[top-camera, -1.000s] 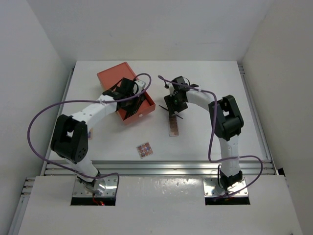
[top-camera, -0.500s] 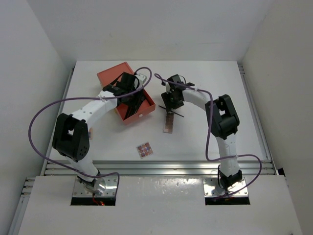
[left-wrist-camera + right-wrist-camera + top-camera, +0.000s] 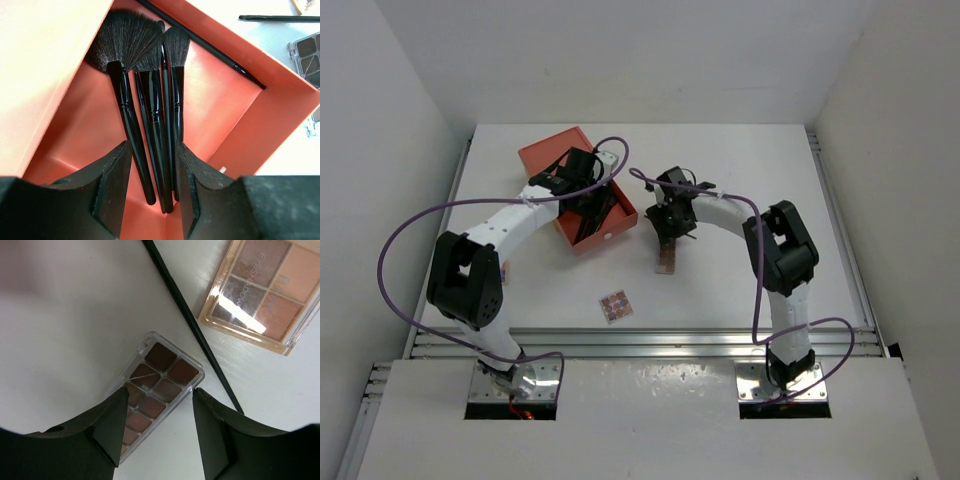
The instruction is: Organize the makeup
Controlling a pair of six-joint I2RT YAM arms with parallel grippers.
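Note:
Several black makeup brushes (image 3: 150, 100) lie together in the open orange box (image 3: 220, 95), which also shows in the top view (image 3: 552, 152). My left gripper (image 3: 152, 165) is open inside the box, a finger on each side of the brush handles. A thin dark stick (image 3: 205, 44) rests inside the box along its side wall. My right gripper (image 3: 160, 400) is open just above a long brown palette (image 3: 160, 375), also seen from the top (image 3: 667, 258). Beside it lie a thin black stick (image 3: 192, 322) and a peach palette (image 3: 265, 287).
A small multicoloured palette (image 3: 615, 305) lies near the front edge of the white table (image 3: 750, 150). The thin black stick and the long brown palette (image 3: 306, 56) lie on the table just outside the box. White walls enclose the table on three sides.
My right gripper has shifted a little left and nearer, and the long brown palette moved slightly left with it. My left gripper has stayed in the box.

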